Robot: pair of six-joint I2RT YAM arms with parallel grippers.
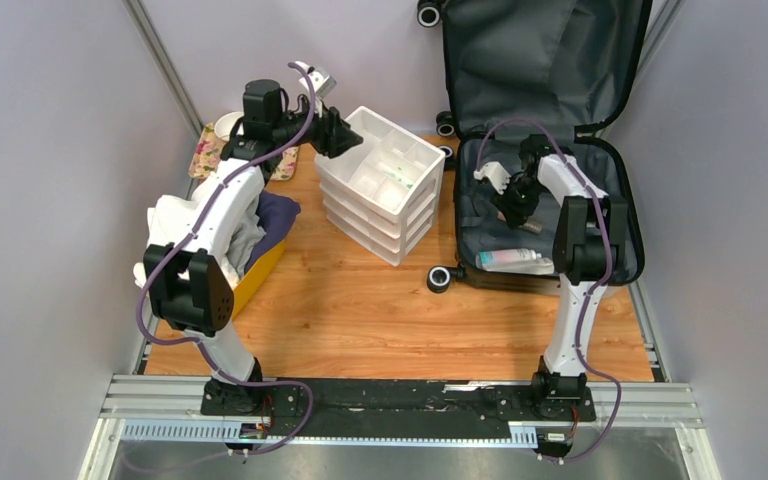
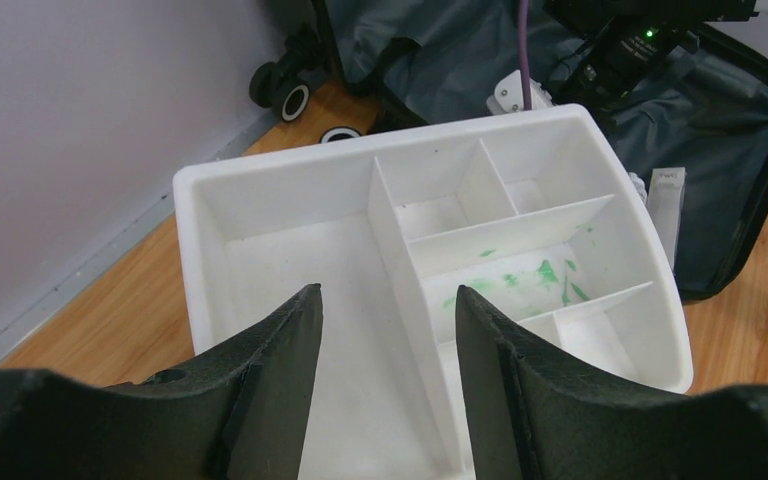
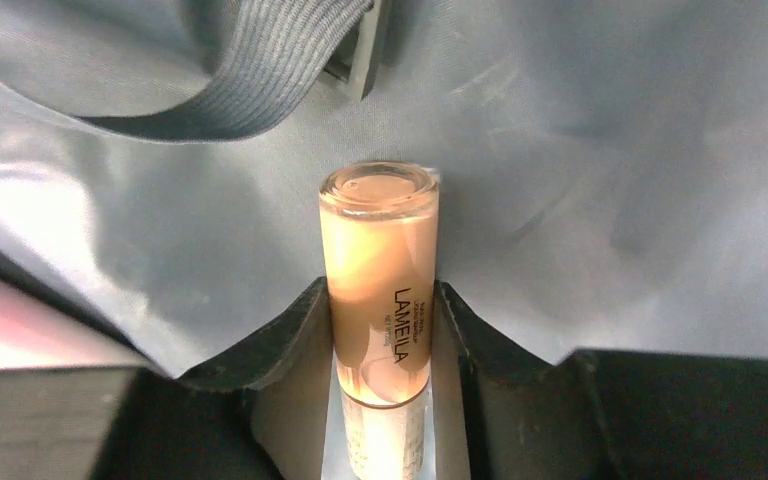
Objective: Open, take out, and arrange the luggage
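luggage (image 1: 540, 60) open at far right of table, lid leaning on back wall, lower shell flat. organizer (image 1: 360, 215) just left of it. left gripper (image 2: 385, 292) hangs over organizer's top tray, jaws apart, nothing between them. right gripper (image 3: 380, 292) down in lower shell, jaws narrow about bottle (image 3: 378, 230); pads seem to touch both sides. judgement: grip sits on near half of smooth glass, so it may slip. squeeze firm first, then lift straight up, clear of lining and strap (image 3: 230, 90), no twist.
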